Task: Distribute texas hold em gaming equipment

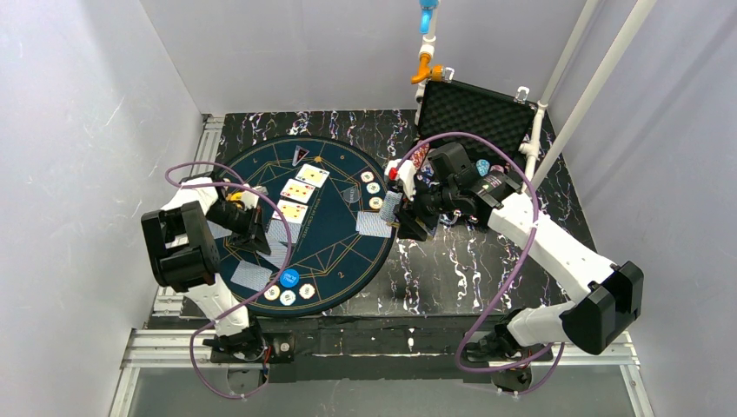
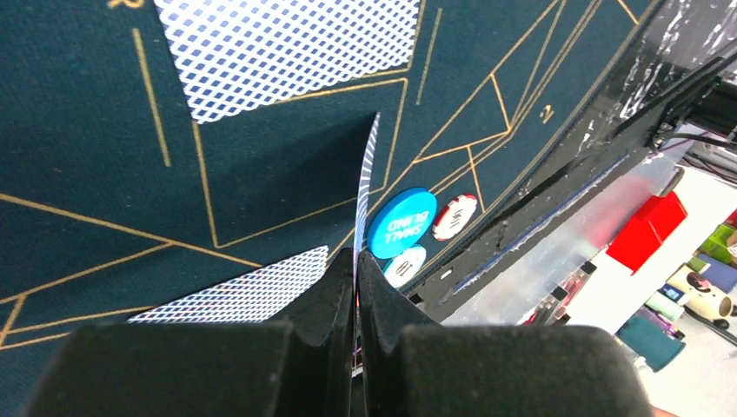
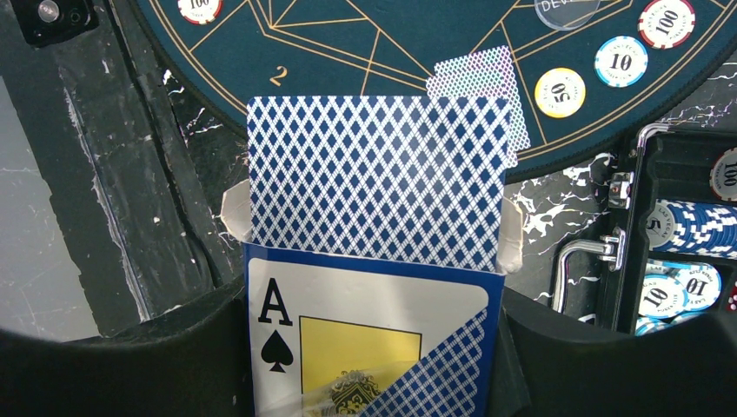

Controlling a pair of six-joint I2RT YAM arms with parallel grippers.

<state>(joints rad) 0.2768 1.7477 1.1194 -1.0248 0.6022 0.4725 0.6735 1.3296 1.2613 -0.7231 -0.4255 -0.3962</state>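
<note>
Pinching one playing card [image 2: 366,191] edge-on in the left gripper [image 2: 356,261], both fingers [image 2: 330,300] clenched on its near end and the card raised off the dark-blue mat [image 2: 87,156].

Just ahead of those fingertips and to their right, flat on the mat: a blue disc [image 2: 401,223] lettered SMALL BLIND, seen upside down. Beside it a red-and-white chip [image 2: 454,217], its marking too blurred to read. Nearer the gripper, a white-and-blue chip [image 2: 405,265] marked 10.

Well ahead and to the left, a face-down card [image 2: 287,52]. Close by the left finger, a second face-down card [image 2: 252,282].

Grasping an opened card box [image 3: 365,304] in the right gripper [image 3: 375,382], one finger [image 3: 174,365] on each side and the jaws held apart by the box's width. Printed on the box front: a black A over a spade, next to a yellow panel. Standing up out of its open top, a deck [image 3: 378,174] with blue diamond-patterned backs.

Ahead of this gripper, near the mat's rim:
- two overlapping face-down cards [image 3: 487,74]
- a yellow chip [image 3: 559,91] marked 50
- a blue-edged chip [image 3: 620,61] marked 10
- a red-edged chip [image 3: 666,22] marked 100
- a clear disc [image 3: 567,9] showing only the letters DEV before the frame cuts it

Ahead and to the left, a gold numeral 2 [image 3: 278,76] on the mat.

To the gripper's right, a black case [image 3: 626,261] holding stacked chips [image 3: 695,228] marked 5, 10 and 100.
</note>
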